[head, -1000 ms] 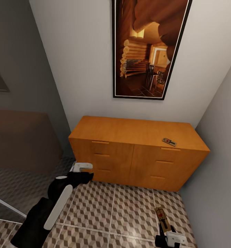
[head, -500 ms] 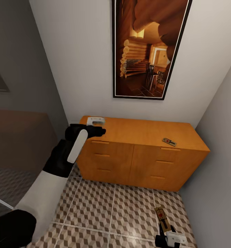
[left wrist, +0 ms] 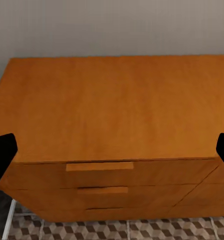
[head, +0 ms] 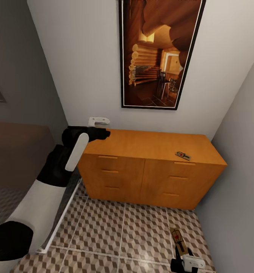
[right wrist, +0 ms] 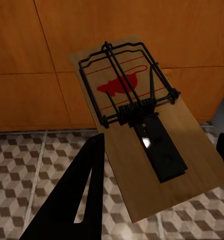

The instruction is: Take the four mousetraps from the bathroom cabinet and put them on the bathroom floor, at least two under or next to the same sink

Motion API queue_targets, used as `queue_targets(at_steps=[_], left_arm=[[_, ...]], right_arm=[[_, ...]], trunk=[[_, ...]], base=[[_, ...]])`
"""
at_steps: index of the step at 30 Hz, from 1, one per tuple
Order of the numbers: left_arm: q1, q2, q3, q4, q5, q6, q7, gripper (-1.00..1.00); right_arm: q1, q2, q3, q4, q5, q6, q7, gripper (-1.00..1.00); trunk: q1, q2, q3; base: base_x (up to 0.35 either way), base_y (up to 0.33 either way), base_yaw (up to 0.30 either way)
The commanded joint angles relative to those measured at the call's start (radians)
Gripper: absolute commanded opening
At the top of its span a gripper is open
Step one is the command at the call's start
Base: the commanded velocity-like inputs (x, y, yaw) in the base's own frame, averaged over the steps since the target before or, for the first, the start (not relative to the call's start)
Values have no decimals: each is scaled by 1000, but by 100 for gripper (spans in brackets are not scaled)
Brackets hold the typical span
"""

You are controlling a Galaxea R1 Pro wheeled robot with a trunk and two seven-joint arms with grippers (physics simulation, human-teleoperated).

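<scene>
Two mousetraps in sight: one on the cabinet, one in the right gripper; where the other two are cannot be told.

Head view, cabinet (head: 149,170): wide orange-brown wood, flat matte top, drawer fronts with slim bar pulls, set against the pale wall under a framed picture (head: 157,53) of a log interior.
Head view, trap on top (head: 183,155): tiny flat board lying near the front right edge of the cabinet top, well apart from the left arm, so it is not yet fetched.
Head view, left gripper (head: 100,127): raised in front of the cabinet's left part, higher than the top, probably poised to reach across for that trap.
Head view, right gripper (head: 184,259): low at the frame's bottom edge, above the bathroom floor (head: 119,235), carrying the held mousetrap (head: 178,239) lengthwise and forward.
Head view, floor: large glossy tiles printed with brown, beige and white cubes, pale grout lines.

Left wrist view, left gripper: dark fingertips (left wrist: 1,155) stand wide apart at the picture's edges with nothing between them, the smooth bare cabinet top beyond.

Right wrist view, held mousetrap (right wrist: 142,130): pale wooden rectangle with dark wire bar, black catch plate and red mark, tilted in front of the drawer fronts and above the tiles.
Right wrist view, right gripper: clamped on the board's near end, one black finger (right wrist: 76,200) beside it; likely kept low for setting down.
Sink: whether it is near cannot be judged.
</scene>
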Motion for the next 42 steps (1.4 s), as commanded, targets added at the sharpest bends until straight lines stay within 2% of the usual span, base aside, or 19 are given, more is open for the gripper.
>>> queue_targets(at_steps=[1, 2, 3, 6, 11, 15, 22, 26, 31, 35, 42], left_arm=[[-1, 9, -5, -12, 13, 3, 10, 100], [-1, 34, -30, -42, 14, 3, 10, 100], [-2, 41, -42, -52, 14, 3, 10, 100], [-2, 70, -116, -84, 14, 2, 10, 100], [-2, 85, -151, -92, 17, 2, 10, 100], [-2, 87, -161, -91, 17, 2, 8, 100], [0, 107, -166, -82, 17, 2, -15, 100], [0, 125, -165, -79, 17, 1, -90, 100], [1, 171, -165, -77, 17, -1, -187, 100], [1, 201, -165, -76, 17, -1, -219, 100], [1, 224, -166, -76, 17, -2, -271, 100]], right_arm=[[-1, 1, 8, 1, -6, -2, -6, -100], [-1, 0, 8, 1, -6, -2, -6, -100], [-1, 0, 8, 1, -6, -2, -6, -100], [-1, 0, 7, 1, -6, -2, -6, -100], [-1, 0, 7, 1, -6, -2, -6, -100], [-1, 0, 7, 1, -6, -2, -6, -100], [-1, 0, 7, 1, -6, -3, -6, -100], [-1, 0, 8, 1, -6, -2, -6, -100], [-1, 0, 8, 1, -5, -2, -6, -100], [-1, 0, 8, 1, -5, -1, -6, -100], [-1, 0, 8, 1, -5, -2, -6, -100]], trunk=[[1, -2, -1], [1, -2, 0], [1, -2, 0], [1, -2, 3], [1, -2, 7], [1, -2, 10], [1, -2, 16], [1, -2, 20], [1, -2, 24], [1, -2, 27], [1, -2, 33]], base=[[0, 0, -232], [0, 0, -248], [0, 0, -251], [0, 0, -258], [0, 0, -263], [0, 0, -264], [0, 0, -264], [0, 0, -264], [0, 0, -258], [0, 0, -251], [0, 2, -217]])
